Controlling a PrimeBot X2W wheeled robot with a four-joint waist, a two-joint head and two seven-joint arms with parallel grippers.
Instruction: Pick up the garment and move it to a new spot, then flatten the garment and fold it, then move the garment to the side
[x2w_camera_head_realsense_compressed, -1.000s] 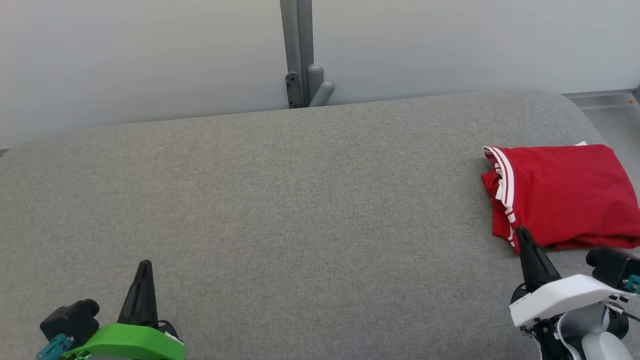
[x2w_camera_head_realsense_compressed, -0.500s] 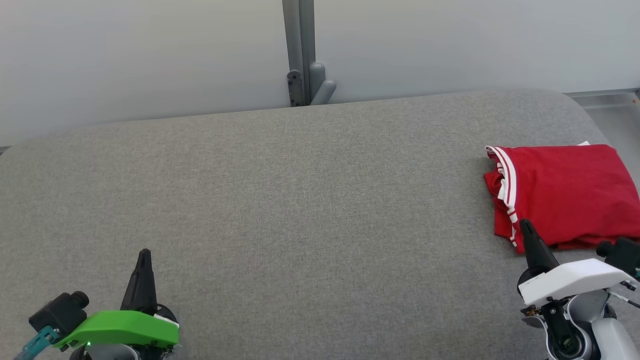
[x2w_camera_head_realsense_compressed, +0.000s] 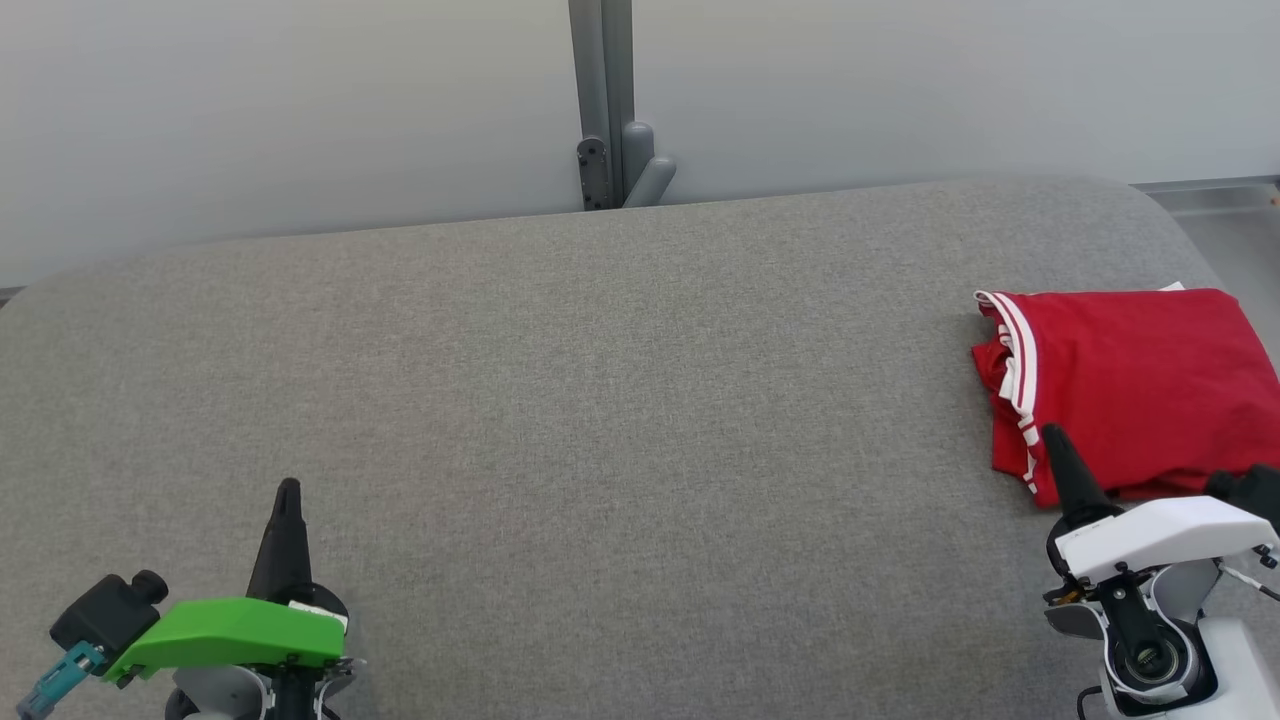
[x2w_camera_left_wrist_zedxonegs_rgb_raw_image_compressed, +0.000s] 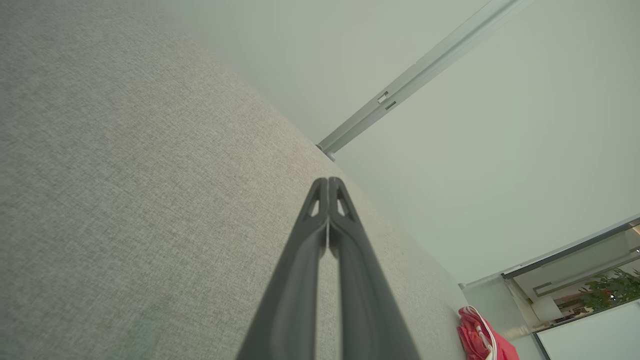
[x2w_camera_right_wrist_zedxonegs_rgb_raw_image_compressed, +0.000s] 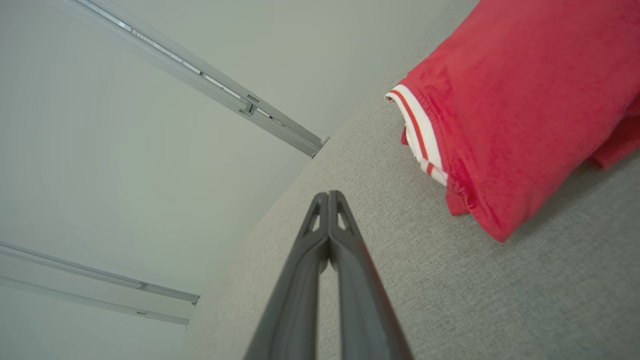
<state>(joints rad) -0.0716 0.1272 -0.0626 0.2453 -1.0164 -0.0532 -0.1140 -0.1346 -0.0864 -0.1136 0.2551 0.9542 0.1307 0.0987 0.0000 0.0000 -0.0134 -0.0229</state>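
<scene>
The red garment (x2w_camera_head_realsense_compressed: 1130, 390) lay folded into a rough rectangle at the right end of the grey fabric-covered table (x2w_camera_head_realsense_compressed: 600, 400), close to the table's right edge. Its white-striped trim (x2w_camera_head_realsense_compressed: 1010, 350) ran down the side facing the table's middle, and a few loose folds bunched at that same edge. The right claw (x2w_camera_head_realsense_compressed: 1052, 432) stood at the lower right of the head view under its white housing (x2w_camera_head_realsense_compressed: 1160, 535), its two dark fingers pressed together at the tips and holding nothing. From the head, its tip appeared to overlap the near inner corner of the garment. The right wrist view, however, showed the tip over bare cloth-covered table with the garment just beside it, off to one side and not touching. The left claw (x2w_camera_head_realsense_compressed: 288, 490) stood at the lower left under a green housing (x2w_camera_head_realsense_compressed: 225, 630), well apart from the garment, with the whole width of the table between them. Its fingers were likewise fully closed on each other and empty, pointing out across the table toward the pale wall (x2w_camera_head_realsense_compressed: 300, 100). A grey vertical post (x2w_camera_head_realsense_compressed: 605, 100) rose along that wall behind the far edge of the table. In the left wrist view the garment showed as a small red shape at the far end of the table, with a green plant (x2w_camera_left_wrist_zedxonegs_rgb_raw_image_compressed: 612, 290) visible beyond a glass panel.
</scene>
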